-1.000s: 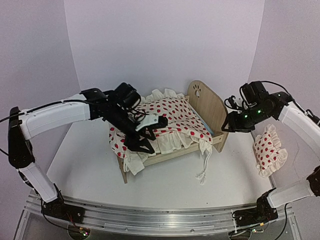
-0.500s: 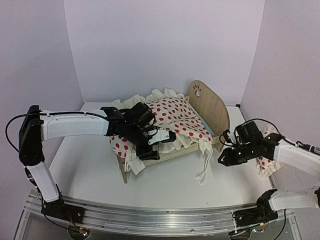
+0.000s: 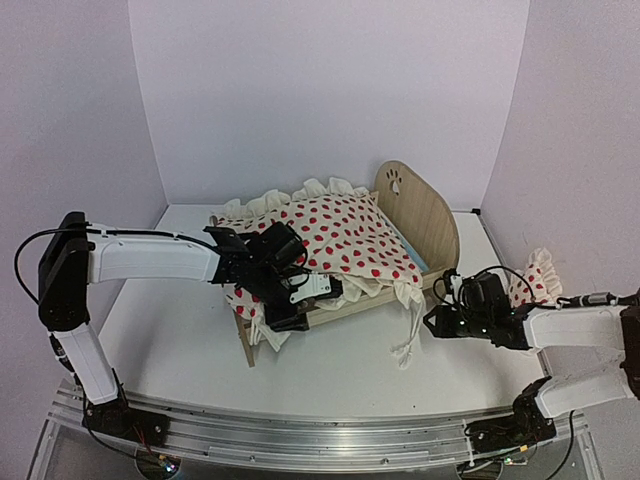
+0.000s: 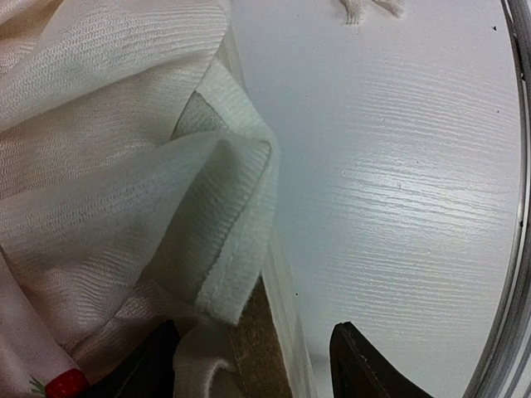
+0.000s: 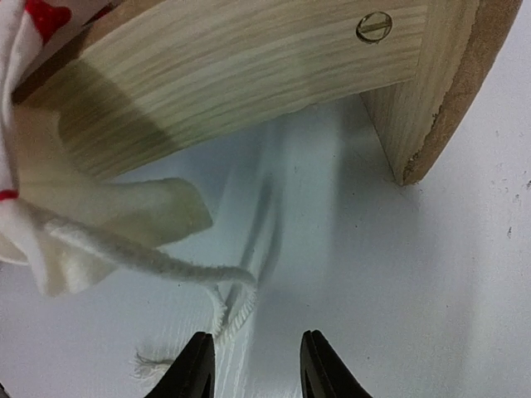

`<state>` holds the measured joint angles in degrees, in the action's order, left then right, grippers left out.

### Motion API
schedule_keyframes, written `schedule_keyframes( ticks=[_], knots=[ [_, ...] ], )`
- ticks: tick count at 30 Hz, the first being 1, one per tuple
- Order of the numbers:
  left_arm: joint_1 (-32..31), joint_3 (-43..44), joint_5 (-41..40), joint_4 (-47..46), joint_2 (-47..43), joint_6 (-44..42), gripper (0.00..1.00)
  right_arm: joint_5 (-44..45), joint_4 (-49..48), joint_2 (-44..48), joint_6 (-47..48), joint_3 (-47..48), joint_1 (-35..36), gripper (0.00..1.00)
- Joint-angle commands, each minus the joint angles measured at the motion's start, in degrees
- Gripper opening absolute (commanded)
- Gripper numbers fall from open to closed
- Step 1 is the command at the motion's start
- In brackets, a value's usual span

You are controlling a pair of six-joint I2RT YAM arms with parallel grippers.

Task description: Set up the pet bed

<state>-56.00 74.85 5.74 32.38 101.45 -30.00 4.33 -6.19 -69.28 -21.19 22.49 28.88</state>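
The small light-wood pet bed [image 3: 425, 215] with its tall rounded headboard and paw-print cutout stands mid-desk. The cream red-dotted ruffled duvet [image 3: 345, 235] is spread over it, presumably as the cover being dressed. At the bed's near foot corner the left arm [image 3: 150, 258] reaches in low. The left jaws stand wide around the duvet's cream hem [image 4: 228, 249] and the wooden side rail [image 4: 253, 352], nothing pinched — a stance for tugging the edge straight, I judge. At the bed's near head corner the right arm [image 3: 570, 325] stretches low over the white desk [image 3: 330, 370]. The right jaws are narrowly parted and empty, aimed at the white drawstring cord [image 5: 166, 261] dangling there — likely to tuck it away. The small red-dotted ruffled pillow [image 3: 535, 280] sits right of the bed, not yet placed. Count: one bed, one duvet, one pillow, one cord that I can make out, two arms.
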Motion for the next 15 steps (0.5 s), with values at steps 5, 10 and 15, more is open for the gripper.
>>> schedule_keyframes(
  ticks=[5,10,15],
  knots=[
    [0.6,-1.1,-0.5,-0.6,-0.9,0.4,0.58,3.1,-13.8,-6.7,-4.2,-0.2,0.7,0.33],
    [0.7,-1.8,-0.4,-1.3,-0.7,0.6,0.55,3.7,-16.7,-12.1,-5.4,0.4,0.9,0.32],
    [0.7,-2.1,-0.1,-1.4,-0.9,0.4,0.53,5.6,-18.5,-15.3,-6.8,0.1,1.1,0.28]
  ],
)
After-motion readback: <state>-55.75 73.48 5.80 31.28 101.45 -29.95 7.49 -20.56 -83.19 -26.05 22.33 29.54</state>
